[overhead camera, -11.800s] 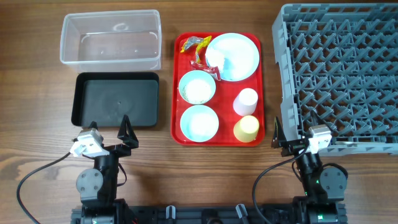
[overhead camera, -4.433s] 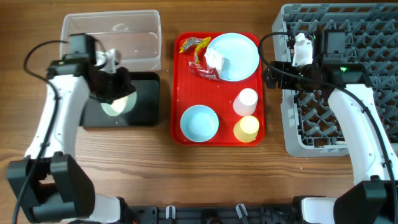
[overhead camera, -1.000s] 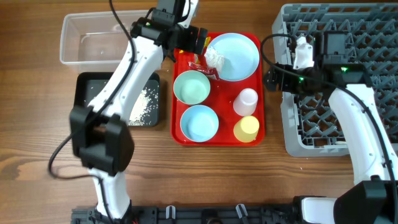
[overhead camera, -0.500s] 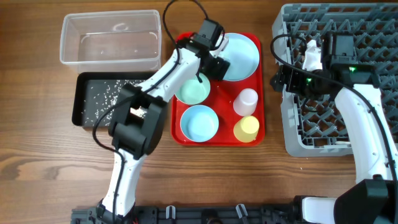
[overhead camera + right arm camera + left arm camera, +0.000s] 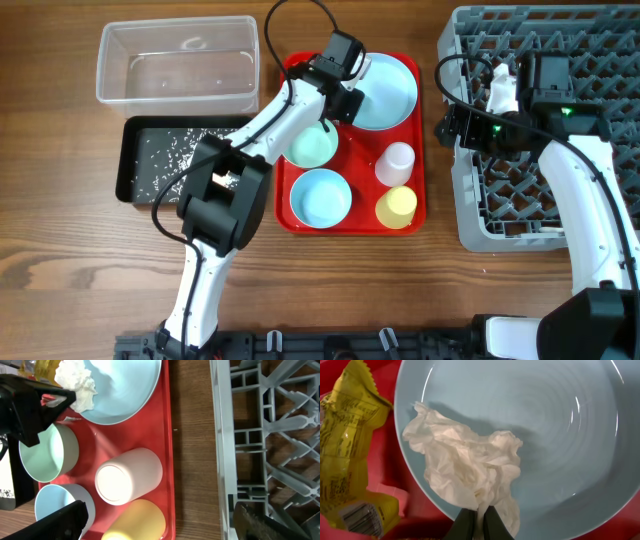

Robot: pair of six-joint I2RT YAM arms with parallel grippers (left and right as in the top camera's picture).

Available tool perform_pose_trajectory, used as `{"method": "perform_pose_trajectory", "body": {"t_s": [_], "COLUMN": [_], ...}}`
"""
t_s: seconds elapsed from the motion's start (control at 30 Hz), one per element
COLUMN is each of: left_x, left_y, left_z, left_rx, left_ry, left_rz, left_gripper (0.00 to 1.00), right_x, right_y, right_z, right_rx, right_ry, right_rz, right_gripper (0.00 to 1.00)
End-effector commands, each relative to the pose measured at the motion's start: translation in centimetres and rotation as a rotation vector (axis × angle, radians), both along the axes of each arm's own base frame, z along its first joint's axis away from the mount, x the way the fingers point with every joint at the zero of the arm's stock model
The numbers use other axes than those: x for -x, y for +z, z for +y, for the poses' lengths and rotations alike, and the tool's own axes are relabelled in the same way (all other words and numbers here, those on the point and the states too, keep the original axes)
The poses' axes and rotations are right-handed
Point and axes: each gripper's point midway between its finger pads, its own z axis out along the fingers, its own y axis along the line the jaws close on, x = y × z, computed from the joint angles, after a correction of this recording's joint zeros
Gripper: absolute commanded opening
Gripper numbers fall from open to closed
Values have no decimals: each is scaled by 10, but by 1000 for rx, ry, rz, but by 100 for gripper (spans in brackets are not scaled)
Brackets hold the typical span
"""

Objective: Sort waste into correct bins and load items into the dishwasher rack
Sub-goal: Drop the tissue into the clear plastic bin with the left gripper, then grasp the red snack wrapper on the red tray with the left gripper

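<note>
My left gripper (image 5: 477, 522) is shut on the lower edge of the crumpled white tissue wad (image 5: 465, 462), which lies on the light-blue plate (image 5: 555, 435) at the back of the red tray (image 5: 285, 215). A yellow wrapper (image 5: 347, 445) lies just left of the plate. In the overhead view the left gripper (image 5: 343, 100) covers the tissue. A light-blue bowl, a pale green bowl, the pink cup (image 5: 397, 163) and the yellow cup (image 5: 396, 207) stand on the tray. My right gripper (image 5: 160, 507) hangs open between the tray's right edge and the grey dishwasher rack (image 5: 560, 130), holding nothing.
The clear tub (image 5: 178, 62) stands at the back left. In front of it the black tray (image 5: 140, 185) holds scattered white grains. Bare wood shows along the table's front.
My left gripper moved right from the wrappers to the plate's edge and closed on the tissue. The right arm shifted slightly to the right and stayed open.
</note>
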Motion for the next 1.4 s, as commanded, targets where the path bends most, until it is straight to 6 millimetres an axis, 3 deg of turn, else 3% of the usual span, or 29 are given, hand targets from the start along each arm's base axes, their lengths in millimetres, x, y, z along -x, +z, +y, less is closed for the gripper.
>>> {"method": "perform_pose_trajectory", "body": {"t_s": [0.0, 0.2, 0.33, 0.47, 0.6, 0.63, 0.67, 0.73, 0.83, 1.0, 1.1, 1.2, 1.37], "left_x": [-7, -5, -25, -42, -47, -47, -47, -46, -45, -28, -9, 3, 18], "left_y": [73, 150, 164, 154, 148, 147, 146, 144, 143, 142, 113, 64, 31], "left_z": [-4, 3, 69, 173, 248, 264, 268, 269, 252, 143, 90, 76, 63], "left_rx": [88, 161, 62, -70, -21, 8, 27, 43, 62, 46, -40, -98, -75], "left_ry": [50, 60, 266, 493, 756, 796, 797, 794, 749, 359, 136, 65, -45], "left_rz": [-110, -234, -285, -257, -206, -189, -176, -160, -145, -143, -112, -5, 99], "left_gripper": [4, 4, 4, 4, 4, 13, 53, 100, 100, 100, 96, 86, 87], "right_x": [-4, -5, -5, -6, -6, -6, -6, -6, -6, -7, -8, -8, -8], "right_y": [8, 9, 9, 9, 9, 9, 9, 9, 9, 10, 10, 10, 10], "right_z": [-5, -5, -5, -5, -5, -5, -5, -5, -5, -5, -5, -5, -5], "right_rx": [21, 22, 22, 21, 20, 20, 20, 19, 19, 19, 20, 20, 16], "right_ry": [-6, -6, -6, -6, -8, -8, -8, -9, -9, -9, -8, -8, -15], "right_rz": [-32, -39, -39, -41, -42, -42, -42, -41, -42, -45, -49, -49, -47], "right_gripper": [96, 96, 95, 96, 95, 95, 95, 95, 96, 96, 95, 96, 95]}}
